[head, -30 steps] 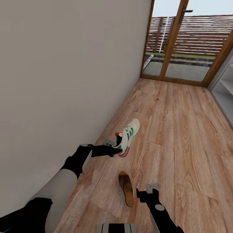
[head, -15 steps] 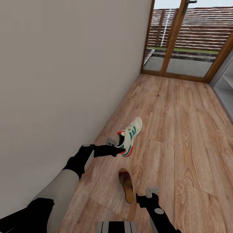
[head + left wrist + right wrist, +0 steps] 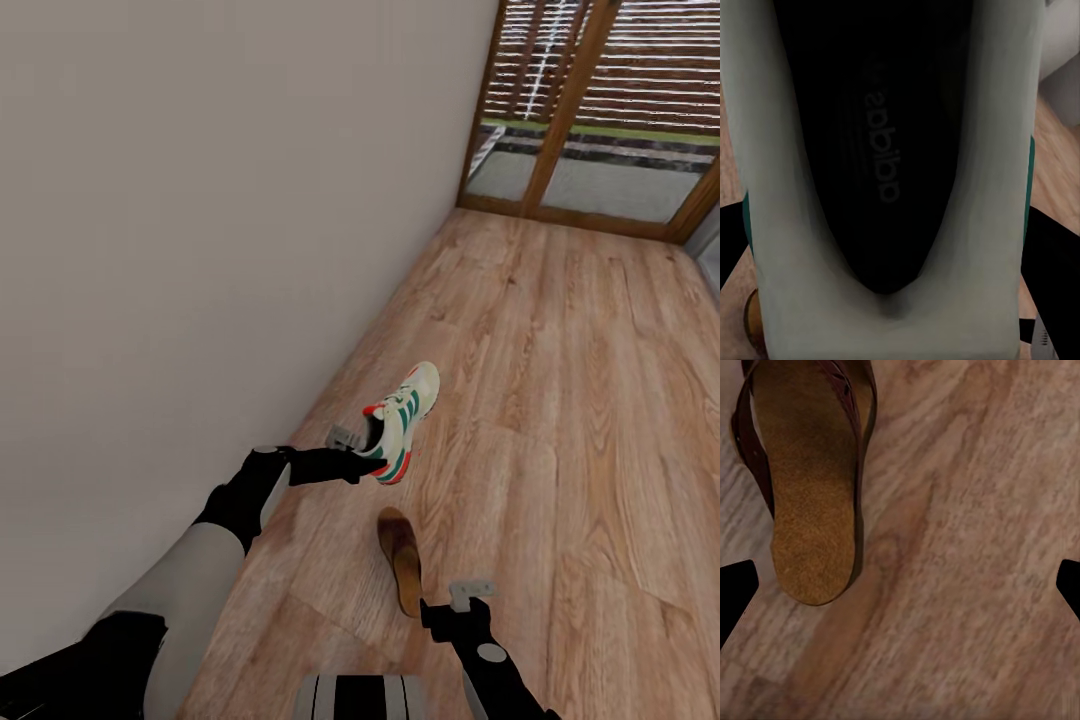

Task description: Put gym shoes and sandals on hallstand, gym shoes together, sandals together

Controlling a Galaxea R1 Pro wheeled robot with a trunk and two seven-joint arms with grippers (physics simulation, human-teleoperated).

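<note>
View swung left, left claw [image 3: 352, 447] gripping gym shoe [image 3: 401, 420] — insole apparently "adidas"

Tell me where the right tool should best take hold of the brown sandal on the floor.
Probably at the heel end of the sandal, coming straight down from above. It lies flat on the wood floor, sole down, heel nearest the right tool, whose fingers look spread wide enough to pinch across the narrow footbed.

A plain off-white wall [image 3: 180, 220] runs along the left of the corridor. At the far end stands a glazed door with a brown wooden frame [image 3: 565, 105]. Through the glass show a slatted fence [image 3: 650, 60], a strip of grass [image 3: 640, 133] and grey paving [image 3: 610, 185].
</note>
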